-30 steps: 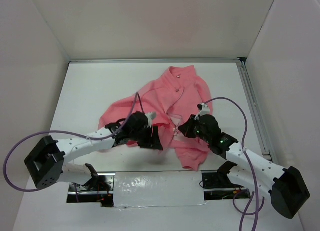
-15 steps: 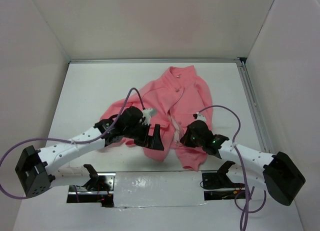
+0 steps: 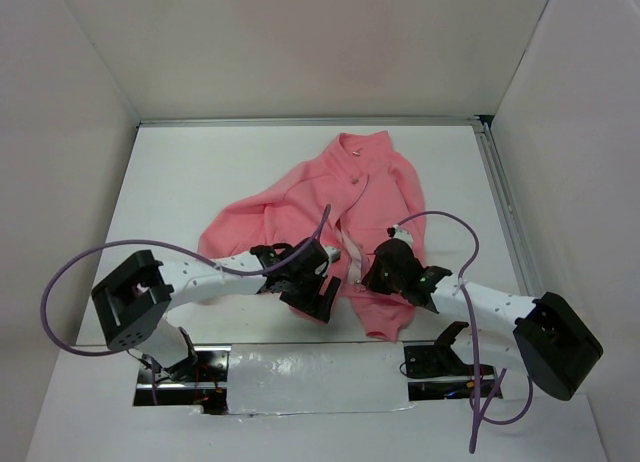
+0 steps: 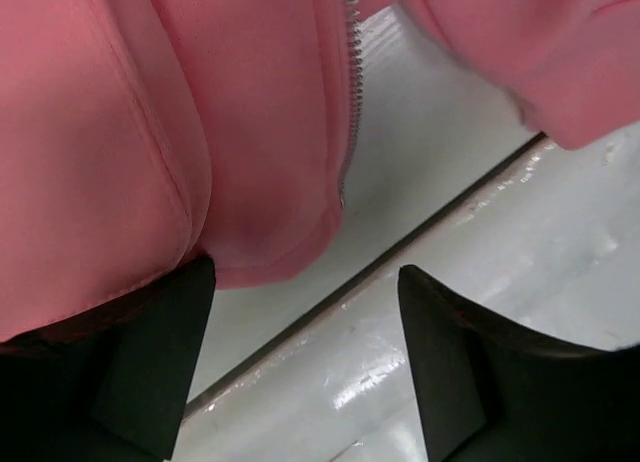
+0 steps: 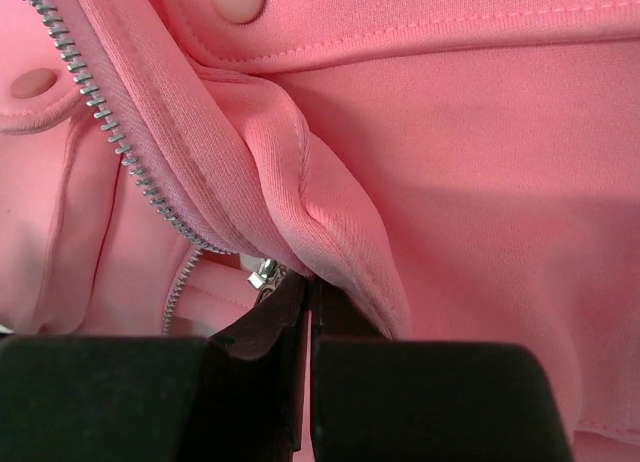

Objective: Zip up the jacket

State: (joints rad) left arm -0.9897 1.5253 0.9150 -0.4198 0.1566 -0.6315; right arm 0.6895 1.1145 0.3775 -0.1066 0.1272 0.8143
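Observation:
The salmon-pink jacket [image 3: 340,197] lies unzipped in the middle of the table, collar at the far end. My left gripper [image 3: 320,290] is open at the lower hem of its left front. In the left wrist view the gripper [image 4: 305,272] straddles the hem corner [image 4: 265,247], with the zipper teeth [image 4: 352,82] above it and one finger [image 4: 150,362] against the fabric. My right gripper [image 3: 370,274] is at the right front edge. In the right wrist view it [image 5: 310,280] is shut on a fold of the jacket [image 5: 340,212], beside the metal zipper slider [image 5: 264,273].
A shiny taped strip [image 3: 300,367] runs along the near table edge, also seen under the left gripper [image 4: 480,242]. White walls enclose the table and a metal rail [image 3: 510,222] runs along the right side. Purple cables [image 3: 445,222] loop over both arms.
My left gripper has turned and come a little nearer, to the jacket's lower hem. My right gripper has moved a little nearer and down onto the jacket's front edge.

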